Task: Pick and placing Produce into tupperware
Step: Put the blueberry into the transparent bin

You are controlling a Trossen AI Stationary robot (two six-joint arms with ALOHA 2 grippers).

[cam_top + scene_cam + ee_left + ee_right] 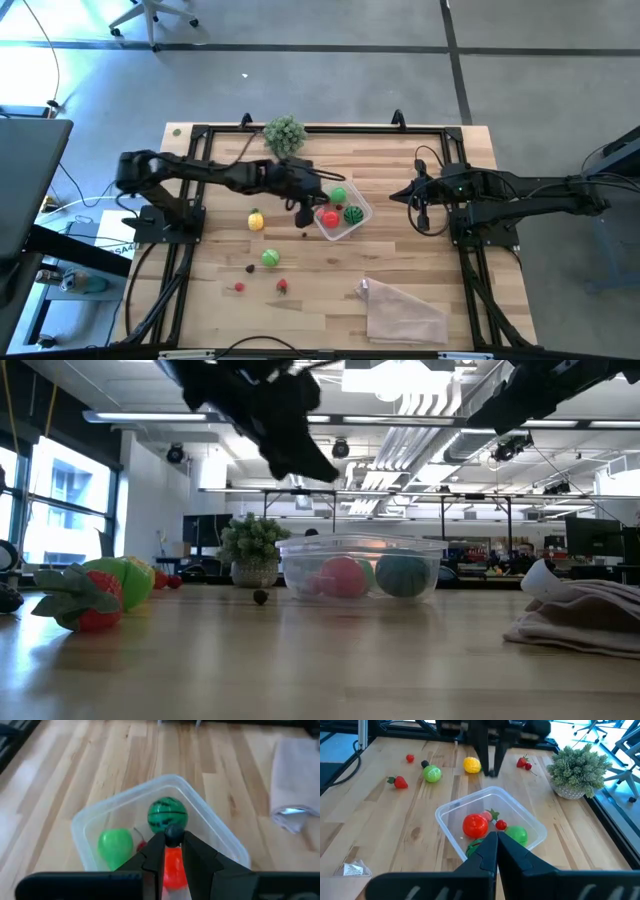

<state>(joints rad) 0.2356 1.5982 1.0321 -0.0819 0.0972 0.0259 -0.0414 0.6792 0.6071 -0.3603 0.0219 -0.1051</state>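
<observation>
The tub (343,221) is taken as the landmark: it is seen near the middle of the table (420,260), a clear square container with rounded corners. Inside it a red fruit (474,825), a plain green fruit (115,846), a striped green melon ball (167,814) and a tiny red berry (501,825) are held. The left gripper (173,834) is poised above the tub's edge on the left arm's side, its fingers narrowed onto a small dark berry (173,833) that is pinched between the tips. The right gripper (496,840) is held well off the tub on the opposite side, raised above the table, its fingers closed together with nothing between them. Loose produce is scattered on the left arm's side of the tub: a yellow fruit (256,220) near it, a light green fruit (270,257) farther off, and beyond that a strawberry (283,286), a small red piece (239,287) and a dark berry (250,268). Another dark berry (261,596) is seen on the wood just beside the tub. A leafy plant (284,134) is stood behind the tub at the table's far edge, and a folded cloth (400,308) is laid well apart toward the near edge.
</observation>
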